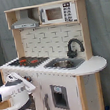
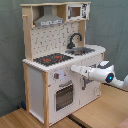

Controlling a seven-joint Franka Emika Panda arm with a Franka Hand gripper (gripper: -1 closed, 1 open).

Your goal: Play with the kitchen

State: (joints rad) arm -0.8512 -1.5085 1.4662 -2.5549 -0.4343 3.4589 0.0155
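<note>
The kitchen [image 1: 54, 46] is a tall white and light-wood toy with a grey hood [image 1: 24, 20], a microwave shelf [image 1: 59, 12], a black faucet [image 1: 74, 47], a sink [image 1: 64, 63] and a red-ringed hob [image 1: 29, 60]. In the second exterior view the kitchen [image 2: 55, 60] shows its oven door with a window [image 2: 64, 95] and a knob [image 2: 57, 76] on the front panel. My gripper [image 2: 75, 68] reaches in from the second exterior view's right. It is level with the knob panel, just below the counter edge. In the first exterior view the gripper [image 1: 30, 85] sits close to the front, under the hob.
A grey curtain [image 1: 103, 33] hangs behind the kitchen. The toy stands on a light wooden surface [image 2: 100, 112]. The rounded counter end [image 1: 95, 64] juts out beside the sink. My white arm [image 2: 107, 76] stretches across in front of the cabinet door.
</note>
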